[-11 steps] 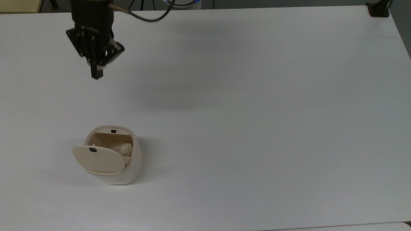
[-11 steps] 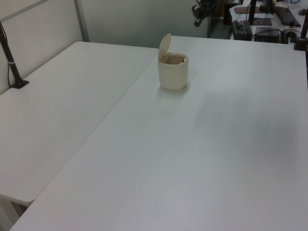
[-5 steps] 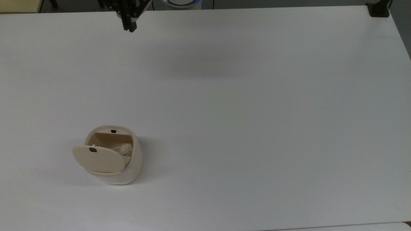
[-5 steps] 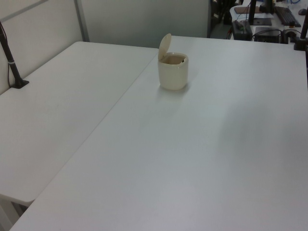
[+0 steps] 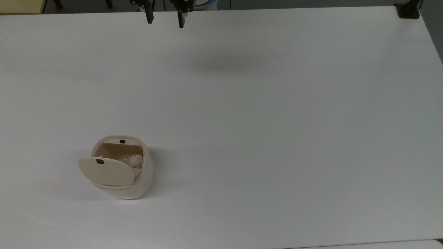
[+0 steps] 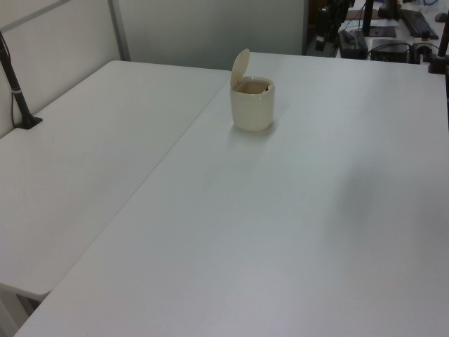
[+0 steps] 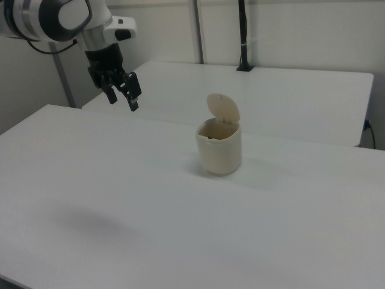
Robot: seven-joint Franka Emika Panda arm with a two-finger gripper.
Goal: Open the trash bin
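Since a second ago, the end effector (image 5: 165, 19) has pulled away from the area above the trash bin (image 5: 119, 167) toward the far edge of the white desk (image 5: 277, 121), at the top view's upper middle, and its two black fingers, which sat close together before, are now spread wide apart with nothing between them. In the right view the end effector (image 7: 121, 99) hangs in the air well apart from the trash bin (image 7: 219, 144), toward the right view's left. The bin has not moved: it stands on the desk in the top view's lower left, its flat lid (image 5: 106, 171) tipped up on its hinge, showing a small crumpled ball (image 5: 136, 160) inside. Judging by the raised lid and the retreating arm, the opening looks finished.
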